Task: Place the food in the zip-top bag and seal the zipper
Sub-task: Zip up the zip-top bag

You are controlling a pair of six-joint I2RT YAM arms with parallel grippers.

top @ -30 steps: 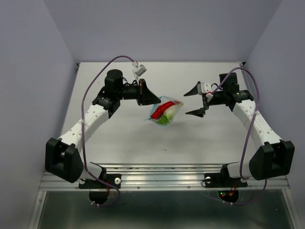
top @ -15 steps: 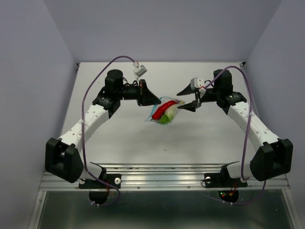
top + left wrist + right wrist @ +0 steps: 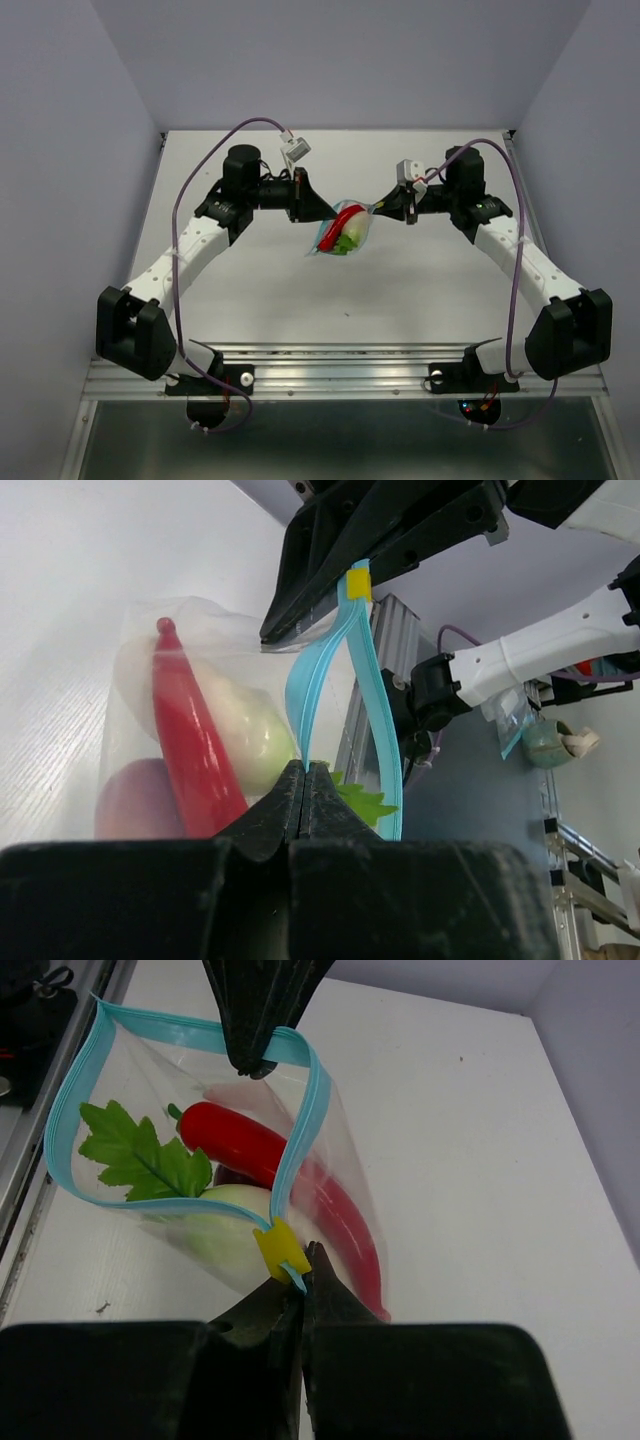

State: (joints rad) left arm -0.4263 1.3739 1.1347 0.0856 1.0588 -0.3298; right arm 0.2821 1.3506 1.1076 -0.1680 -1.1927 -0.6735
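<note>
L gripper [image 3: 305, 777]: fingertips pressed fully together at the bottom centre of the left wrist view, pinching one side of the open light-blue zipper [image 3: 70, 1130], partway along. No gap showed btwn the tips.

R gripper [image 3: 298, 1278]: also closed tight, bottom centre of its own view, nipping one end of the zipper right beside a small yellow tab [image 3: 280, 1248].

The zipper's two strips bowed apart into a loop, so the mouth was gaping and unsealed.

The bag [image 3: 345, 230] hung from that strip at centre frame in the top view, stretched btwn both arms and apparently lifted off the table [image 3: 480, 1160]. All the food was inside: red chili [image 3: 250, 1145] lying diagonal, white veg [image 3: 225, 1222] under it w/ its green leaf [image 3: 140, 1155] near the mouth, purple ball [image 3: 135, 795] at the lower left of the left wrist view.

Handling, as judged: the film looked thin, soft, crinkly and prob. slippery, and the load light, though enough to sag the pouch. The strip was likely the only stiff part, so the ends would be the right hold. Drawing them apart should flatten the mouth. Risk: an end slipping out.
</note>
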